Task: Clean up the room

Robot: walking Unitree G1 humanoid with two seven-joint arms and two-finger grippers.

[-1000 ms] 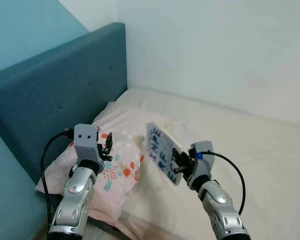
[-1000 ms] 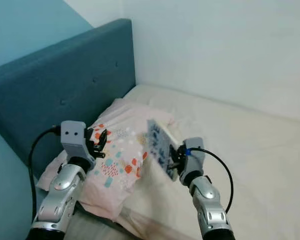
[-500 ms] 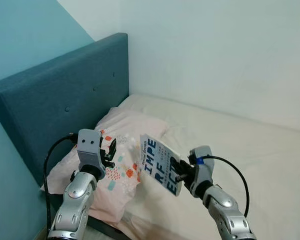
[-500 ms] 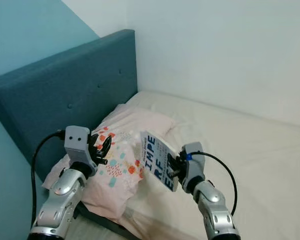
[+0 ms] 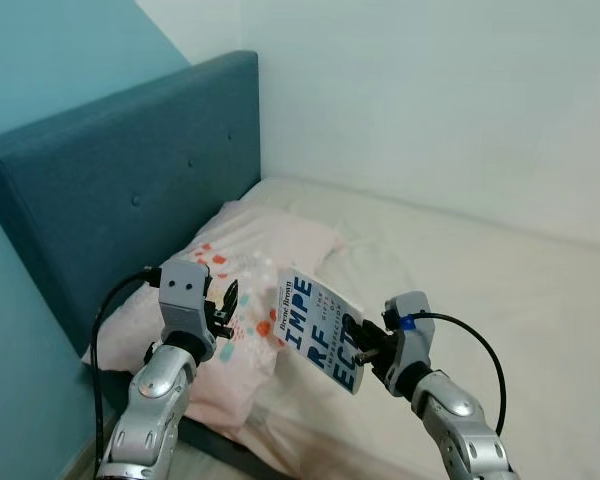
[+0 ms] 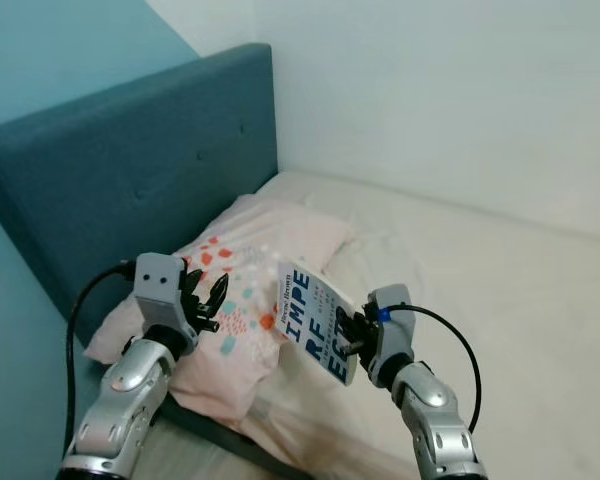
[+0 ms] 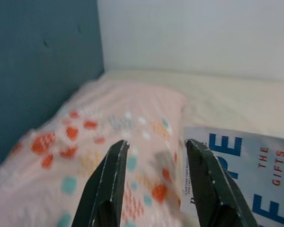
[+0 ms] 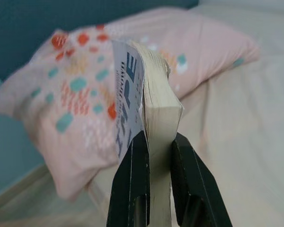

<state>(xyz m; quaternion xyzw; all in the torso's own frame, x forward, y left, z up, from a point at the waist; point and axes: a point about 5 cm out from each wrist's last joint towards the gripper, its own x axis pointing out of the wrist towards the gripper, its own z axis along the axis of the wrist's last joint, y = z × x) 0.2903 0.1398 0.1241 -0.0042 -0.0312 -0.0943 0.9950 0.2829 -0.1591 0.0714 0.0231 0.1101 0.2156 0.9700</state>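
Head stereo pair looking down at bed [image 5: 500,270] corner, wrist cameras close along each tool, all sharing pillow [image 5: 250,270]

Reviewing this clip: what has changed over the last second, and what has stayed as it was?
The right gripper has turned the book so its cover, blurred and edge-on a second ago, now faces the head camera. The grip stays shut on it. The left gripper stays open and empty above the pillow, which lies as before against the headboard.
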